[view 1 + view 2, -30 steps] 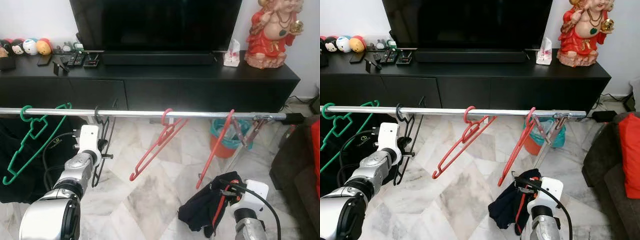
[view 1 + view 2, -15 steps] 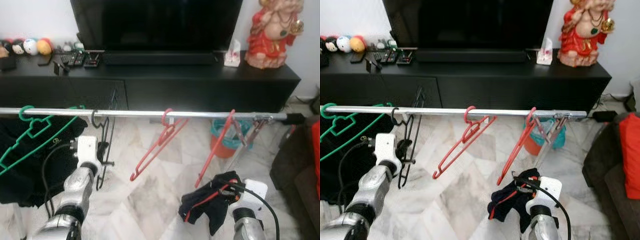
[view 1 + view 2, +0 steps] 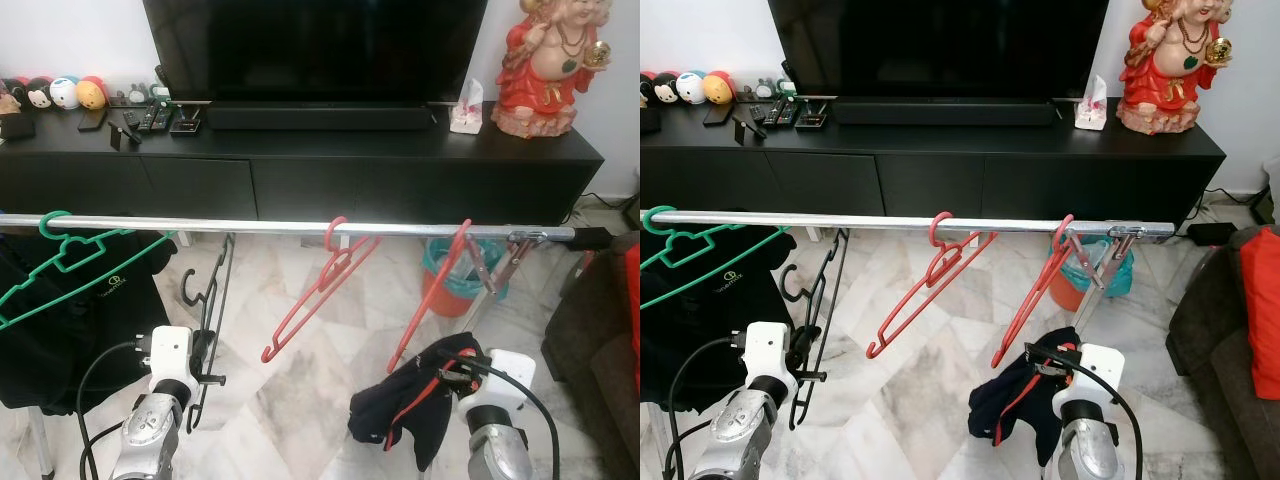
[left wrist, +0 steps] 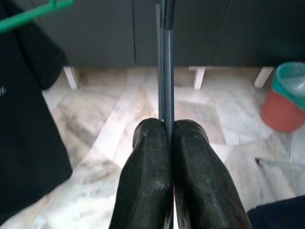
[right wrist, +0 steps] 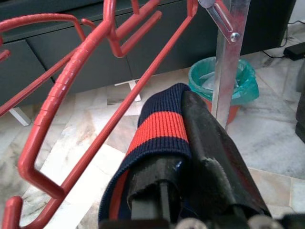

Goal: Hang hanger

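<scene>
A silver rail (image 3: 270, 227) runs across in front of me. My left gripper (image 3: 207, 363) is shut on a black hanger (image 3: 214, 305), low at the left; the hanger's hook hangs free a little under the rail. In the left wrist view the fingers (image 4: 147, 167) pinch the hanger's thin bar (image 4: 165, 57). My right gripper (image 3: 452, 374) is low at the right, shut on a dark navy garment (image 3: 400, 410) with a red stripe (image 5: 159, 131). A green hanger (image 3: 70, 255) and two red hangers (image 3: 322, 285) (image 3: 440, 290) hang on the rail.
A long black TV cabinet (image 3: 320, 175) stands behind the rail, with a TV and a red statue (image 3: 545, 65) on it. A black T-shirt (image 3: 85, 320) hangs at the left. A teal-lined orange bin (image 3: 452, 282) and the rack's leg (image 5: 226, 62) are at the right, beside a dark sofa (image 3: 600, 320).
My left gripper has dropped with the black hanger, and its hook has come down from the rail. The green hanger has swung up flatter. The right gripper still holds the garment.
</scene>
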Robot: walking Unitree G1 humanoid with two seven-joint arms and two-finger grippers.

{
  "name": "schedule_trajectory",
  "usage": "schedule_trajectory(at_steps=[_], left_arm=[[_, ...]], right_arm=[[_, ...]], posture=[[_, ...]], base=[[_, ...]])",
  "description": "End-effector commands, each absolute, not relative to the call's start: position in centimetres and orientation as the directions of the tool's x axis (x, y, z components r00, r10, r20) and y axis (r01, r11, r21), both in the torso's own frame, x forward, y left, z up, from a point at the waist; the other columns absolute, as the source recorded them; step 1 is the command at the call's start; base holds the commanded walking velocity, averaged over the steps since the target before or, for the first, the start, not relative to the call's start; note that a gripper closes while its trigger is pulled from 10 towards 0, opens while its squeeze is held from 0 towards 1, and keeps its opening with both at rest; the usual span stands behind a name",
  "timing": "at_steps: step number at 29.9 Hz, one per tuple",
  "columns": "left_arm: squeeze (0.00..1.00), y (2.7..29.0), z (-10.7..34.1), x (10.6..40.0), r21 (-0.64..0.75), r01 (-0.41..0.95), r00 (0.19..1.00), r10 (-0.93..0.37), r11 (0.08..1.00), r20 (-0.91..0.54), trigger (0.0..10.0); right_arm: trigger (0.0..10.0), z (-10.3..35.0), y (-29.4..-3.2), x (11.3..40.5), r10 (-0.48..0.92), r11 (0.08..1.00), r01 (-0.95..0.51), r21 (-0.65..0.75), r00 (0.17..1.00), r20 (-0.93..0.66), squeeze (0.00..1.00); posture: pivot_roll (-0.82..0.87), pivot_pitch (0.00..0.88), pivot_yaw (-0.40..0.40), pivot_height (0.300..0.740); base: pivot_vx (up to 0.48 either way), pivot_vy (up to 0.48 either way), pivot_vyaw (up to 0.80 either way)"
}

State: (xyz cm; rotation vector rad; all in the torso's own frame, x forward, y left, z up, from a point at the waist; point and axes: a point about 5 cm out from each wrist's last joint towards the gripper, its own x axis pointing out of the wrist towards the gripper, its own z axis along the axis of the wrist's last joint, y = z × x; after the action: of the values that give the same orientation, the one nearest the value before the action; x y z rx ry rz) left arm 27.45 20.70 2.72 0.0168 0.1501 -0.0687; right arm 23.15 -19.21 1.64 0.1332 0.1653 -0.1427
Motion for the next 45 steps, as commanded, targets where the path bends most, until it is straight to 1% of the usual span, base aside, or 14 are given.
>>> schedule_trajectory(at_steps=[1,10,22,45], left_arm=[[0.0,20.7,3.5,27.9,-0.001,0.065,0.989,-0.064,0.998,-0.13,10.0],[0.0,21.4,3.8,27.8,-0.011,0.027,0.991,-0.029,1.0,-0.128,10.0],[0.0,21.2,4.0,27.7,-0.013,0.032,0.991,-0.033,0.999,-0.133,10.0],[0.0,21.9,4.5,27.7,-0.012,-0.002,0.992,0.0,1.0,-0.13,10.0]], right_arm=[[10.0,2.0,-19.4,23.5,-0.133,0.981,0.152,0.119,0.979,-0.153,0.0],[10.0,1.9,-19.2,23.4,-0.131,0.98,0.151,0.126,0.979,-0.154,0.0],[10.0,2.1,-19.3,23.6,-0.128,0.981,0.147,0.124,0.981,-0.146,0.0],[10.0,2.2,-19.3,24.0,-0.129,0.98,0.147,0.13,0.981,-0.142,0.0]], posture=[[-0.12,0.0,0.011,0.74],[-0.12,0.0,0.017,0.74],[-0.12,0.0,0.014,0.74],[-0.1,0.0,0.007,0.74]], base=[[-0.27,0.0,0.0],[-0.294,0.0,0.0],[-0.323,0.0,0.0],[-0.339,0.0,0.0]])
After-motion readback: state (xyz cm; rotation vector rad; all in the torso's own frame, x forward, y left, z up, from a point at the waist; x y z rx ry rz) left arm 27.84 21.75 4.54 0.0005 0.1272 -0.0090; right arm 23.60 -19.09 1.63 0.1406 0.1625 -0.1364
